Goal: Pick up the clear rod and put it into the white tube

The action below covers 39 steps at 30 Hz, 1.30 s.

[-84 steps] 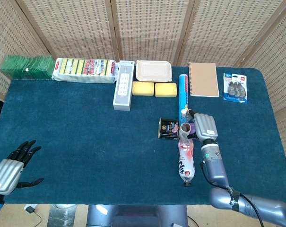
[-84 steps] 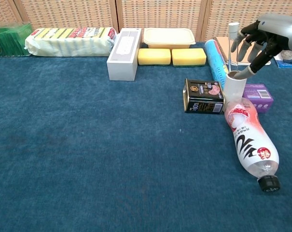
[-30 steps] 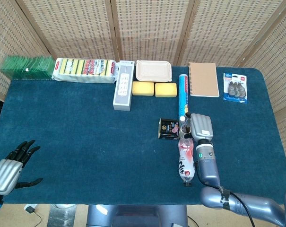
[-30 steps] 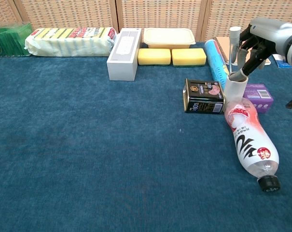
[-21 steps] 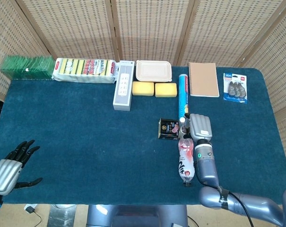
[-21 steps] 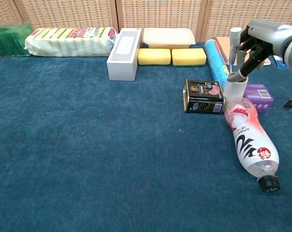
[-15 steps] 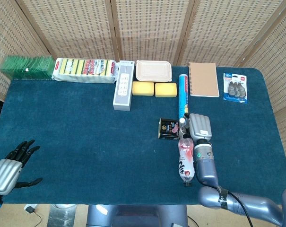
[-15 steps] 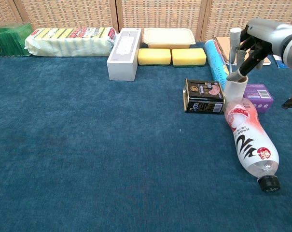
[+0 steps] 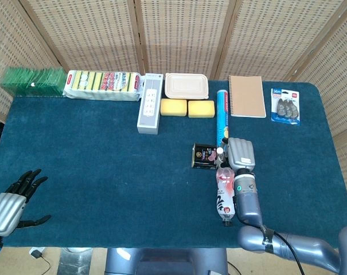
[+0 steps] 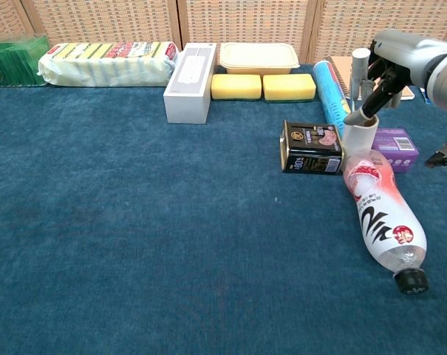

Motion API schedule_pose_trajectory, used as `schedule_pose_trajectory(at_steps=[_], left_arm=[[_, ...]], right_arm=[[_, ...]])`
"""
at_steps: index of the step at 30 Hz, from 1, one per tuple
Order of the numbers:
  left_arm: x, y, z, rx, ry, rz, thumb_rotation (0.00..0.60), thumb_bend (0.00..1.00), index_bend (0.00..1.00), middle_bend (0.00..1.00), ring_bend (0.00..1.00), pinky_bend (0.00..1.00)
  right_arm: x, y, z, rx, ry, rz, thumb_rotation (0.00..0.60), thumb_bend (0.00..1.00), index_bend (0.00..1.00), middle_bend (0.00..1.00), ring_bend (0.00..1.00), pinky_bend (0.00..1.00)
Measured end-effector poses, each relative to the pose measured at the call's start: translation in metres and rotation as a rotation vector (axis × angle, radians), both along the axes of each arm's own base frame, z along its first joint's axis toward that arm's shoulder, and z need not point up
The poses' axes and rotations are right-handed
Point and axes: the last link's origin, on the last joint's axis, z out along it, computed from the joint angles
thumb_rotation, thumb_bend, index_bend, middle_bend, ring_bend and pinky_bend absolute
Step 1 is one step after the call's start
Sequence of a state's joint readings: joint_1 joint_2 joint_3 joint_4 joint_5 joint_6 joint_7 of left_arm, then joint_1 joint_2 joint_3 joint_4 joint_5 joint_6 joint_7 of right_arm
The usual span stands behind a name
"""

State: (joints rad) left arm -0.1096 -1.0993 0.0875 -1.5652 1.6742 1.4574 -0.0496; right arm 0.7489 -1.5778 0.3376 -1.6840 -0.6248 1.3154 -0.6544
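The clear rod stands upright, pinched by my right hand at the far right of the chest view. Its lower end is at the mouth of the white tube, which stands upright between a black tin and a purple box. A fingertip hangs just over the tube's rim. Whether the rod's tip is inside the tube I cannot tell. In the head view the right hand covers the tube, and only the rod's top shows beside it. My left hand rests at the near left edge, fingers spread, holding nothing.
A black tin touches the tube's left side and a purple box its right. A plastic bottle lies in front of the tube. A blue cylinder, notebook, yellow sponges and white box line the back.
My right hand has shifted a little left and lower with the rod, bringing the rod's lower end down to the tube's mouth. The left hand has stayed put.
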Motion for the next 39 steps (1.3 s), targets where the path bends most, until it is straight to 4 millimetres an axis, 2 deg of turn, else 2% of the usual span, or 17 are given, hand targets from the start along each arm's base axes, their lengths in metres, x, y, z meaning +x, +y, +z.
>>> schedule_pose_trajectory(at_steps=[23, 39], left_arm=[[0.000, -0.001, 0.002, 0.005, -0.004, 0.000, 0.449, 0.11, 0.11, 0.05, 0.02, 0.23], [0.000, -0.001, 0.002, 0.002, -0.002, -0.003, 0.452, 0.11, 0.11, 0.05, 0.02, 0.23]], right_arm=[[0.010, 0.001, -0.001, -0.018, 0.010, 0.019, 0.600, 0.24, 0.68, 0.74, 0.76, 0.60], [0.019, 0.001, 0.012, -0.050, 0.011, 0.034, 0.600, 0.25, 0.70, 0.77, 0.79, 0.62]])
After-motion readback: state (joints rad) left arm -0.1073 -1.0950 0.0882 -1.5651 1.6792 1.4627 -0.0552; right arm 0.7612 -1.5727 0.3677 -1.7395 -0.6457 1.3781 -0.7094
